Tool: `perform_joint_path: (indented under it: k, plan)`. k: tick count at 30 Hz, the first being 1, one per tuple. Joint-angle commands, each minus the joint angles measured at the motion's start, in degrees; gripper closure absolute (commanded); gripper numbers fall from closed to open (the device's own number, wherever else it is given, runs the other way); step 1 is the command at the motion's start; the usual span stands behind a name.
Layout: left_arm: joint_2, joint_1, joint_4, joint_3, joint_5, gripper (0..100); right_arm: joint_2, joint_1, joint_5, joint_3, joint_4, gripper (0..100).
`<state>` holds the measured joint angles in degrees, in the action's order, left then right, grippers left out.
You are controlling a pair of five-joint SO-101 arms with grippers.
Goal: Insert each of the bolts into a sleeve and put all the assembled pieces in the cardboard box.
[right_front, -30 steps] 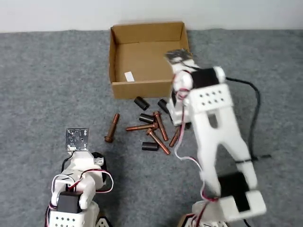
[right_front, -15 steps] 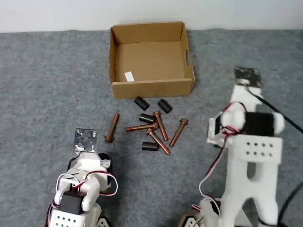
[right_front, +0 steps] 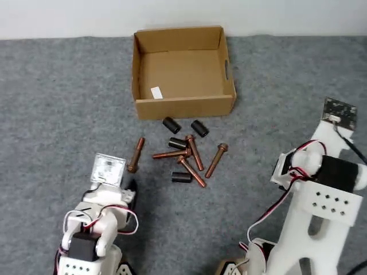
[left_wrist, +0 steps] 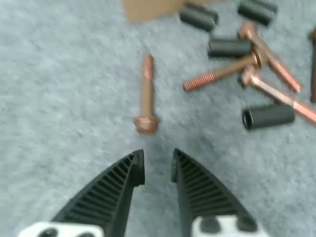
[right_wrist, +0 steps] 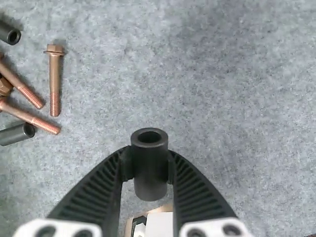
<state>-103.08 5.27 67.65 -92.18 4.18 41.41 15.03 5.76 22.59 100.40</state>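
Right gripper (right_wrist: 148, 159): clamps a black sleeve (right_wrist: 149, 170) between both jaws, open bore turned to the camera, over bare grey carpet (right_wrist: 237, 74). Rides on the right arm (right_front: 321, 195), at 4 o'clock of the loose pile in the high view and well apart from it

Left gripper (left_wrist: 157, 165): hangs with jaws a little apart and nothing between them, near the hex head of a lone copper bolt (left_wrist: 146, 94). Rides on the left arm (right_front: 97, 223), at 7 o'clock of the pile in the high view

Lone copper bolt: lies flat at 9 o'clock of the pile, apart from the rest, head toward the left arm

Pile, high view: long bolt (right_front: 170, 154) lying crosswise, meets the upright bolt (right_front: 194, 152) near its head; slanted bolt (right_front: 191, 171) at 6 o'clock; outer bolt (right_front: 215, 160) at 3 o'clock, just beside the others. Middle sleeve (right_front: 176, 143) touching the long bolt; low sleeve (right_front: 181, 177) just beside the slanted bolt; two upper sleeves (right_front: 171, 124) at 12 o'clock, near the box wall

Cardboard box (right_front: 183, 107): stands open at 12 o'clock of the pile, small white label (right_front: 156, 92) on its floor
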Motion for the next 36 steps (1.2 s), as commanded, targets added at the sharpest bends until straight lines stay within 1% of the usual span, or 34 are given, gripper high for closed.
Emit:
perform_joint_path:
  k: [1, 4, 6, 9, 11, 16, 19, 21, 25, 27, 33, 36]
  plan:
    - [0.7, -0.7, -2.0, 8.8, -2.0, 100, 1.3, 0.7, 0.5, -0.3, 2.3, 98.9]
    - [4.8, -0.7, -2.2, 14.1, -4.0, 100, 1.3, 0.7, 0.6, -0.3, 2.3, 98.9]
    - [11.1, -0.7, -1.8, 17.2, -6.1, 100, 1.3, 0.7, 0.6, -0.3, 2.3, 98.9]
    - [24.4, -1.1, -1.7, 23.3, -7.6, 100, 1.5, 0.7, 0.6, -0.3, 2.3, 98.9]
    - [34.5, -1.1, -1.5, 29.6, -7.8, 100, 1.5, 0.7, 0.6, -0.3, 2.4, 98.9]
    - [56.7, 0.4, 4.3, 47.2, -7.8, 100, 1.6, 0.8, 0.6, -0.3, 2.4, 98.9]
    - [67.8, 2.1, 7.9, 54.1, -9.0, 100, 1.6, 0.8, 0.6, -0.3, 2.4, 98.9]
    - [74.3, 3.3, 8.3, 57.4, -13.9, 100, 1.6, 0.8, 0.6, -0.3, 2.4, 98.9]
    - [85.3, 3.8, 7.0, 62.6, -32.2, 100, 1.7, 0.8, 0.6, -0.3, 2.4, 98.9]
    - [89.7, 3.8, 6.9, 65.0, -38.6, 100, 1.7, 0.8, 0.6, -0.3, 2.4, 98.9]
    - [101.8, 5.1, 7.6, 73.2, -45.7, 100, 1.7, 0.8, 0.6, -0.6, 2.4, 98.9]
    - [107.3, 5.6, 9.0, 77.1, -51.0, 100, 1.7, 0.8, 0.6, -0.6, 2.4, 98.9]
